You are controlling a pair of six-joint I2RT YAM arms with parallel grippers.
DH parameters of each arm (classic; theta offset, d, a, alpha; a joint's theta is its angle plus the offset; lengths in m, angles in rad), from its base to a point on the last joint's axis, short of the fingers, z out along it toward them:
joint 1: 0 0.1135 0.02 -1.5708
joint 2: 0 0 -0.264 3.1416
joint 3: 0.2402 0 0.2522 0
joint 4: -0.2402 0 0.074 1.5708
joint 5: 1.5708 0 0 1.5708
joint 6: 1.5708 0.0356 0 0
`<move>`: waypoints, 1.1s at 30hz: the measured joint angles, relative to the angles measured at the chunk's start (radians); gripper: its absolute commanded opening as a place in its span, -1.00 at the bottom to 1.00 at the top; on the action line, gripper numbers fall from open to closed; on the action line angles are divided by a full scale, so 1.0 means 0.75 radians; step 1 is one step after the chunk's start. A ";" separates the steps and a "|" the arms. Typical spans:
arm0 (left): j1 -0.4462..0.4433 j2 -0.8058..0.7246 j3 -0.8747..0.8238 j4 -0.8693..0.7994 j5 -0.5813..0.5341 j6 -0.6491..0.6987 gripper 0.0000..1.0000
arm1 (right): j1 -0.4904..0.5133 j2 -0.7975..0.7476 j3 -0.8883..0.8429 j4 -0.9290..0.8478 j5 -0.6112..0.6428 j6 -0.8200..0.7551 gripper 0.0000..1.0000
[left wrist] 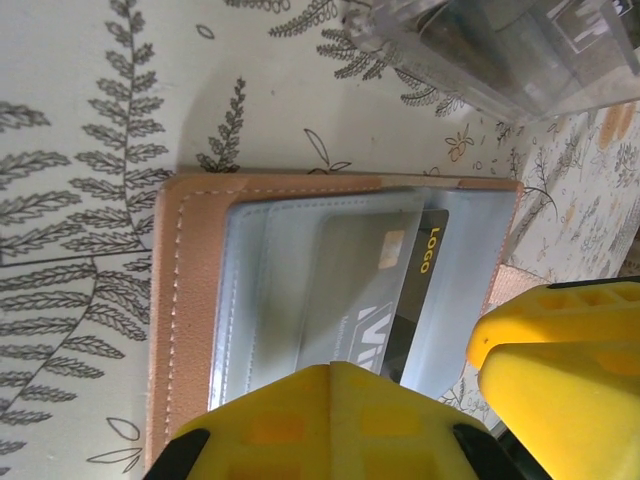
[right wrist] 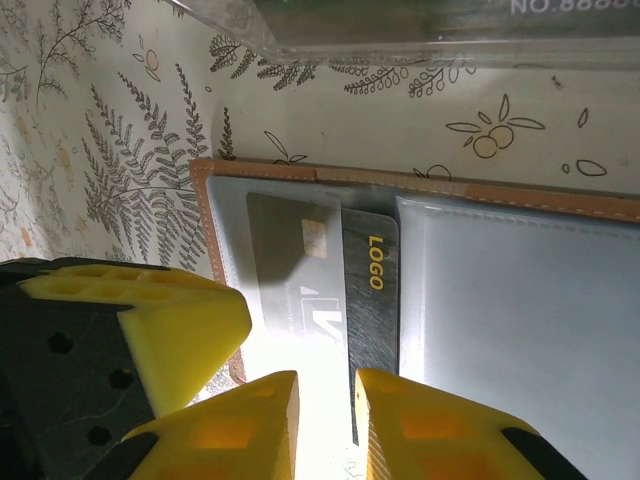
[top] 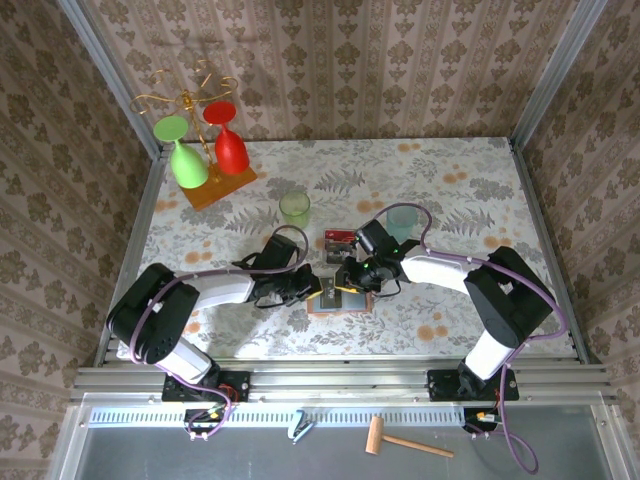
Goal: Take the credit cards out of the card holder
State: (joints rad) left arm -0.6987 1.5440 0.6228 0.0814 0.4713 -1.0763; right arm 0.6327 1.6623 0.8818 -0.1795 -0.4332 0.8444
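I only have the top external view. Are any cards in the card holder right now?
Observer: Yes, the left wrist view shows a silvery-grey card in a grey-blue pocket of the open card holder.
Operator: Only that one?
Observer: No, a dark card marked LOGO peeks out beside it.
Operator: Is the right tool gripping them?
Observer: The right tool hangs over one end of them, jaws a narrow gap apart; I can't tell if it grips.
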 measured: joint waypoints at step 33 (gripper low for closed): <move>0.000 0.011 -0.037 0.027 0.001 0.001 -0.94 | -0.027 0.070 -0.136 0.243 -0.102 0.082 -0.59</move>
State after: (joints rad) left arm -0.6987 1.5524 0.5949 0.1017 0.4717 -1.0760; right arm 0.6125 1.7149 0.7799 0.0025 -0.5098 0.9058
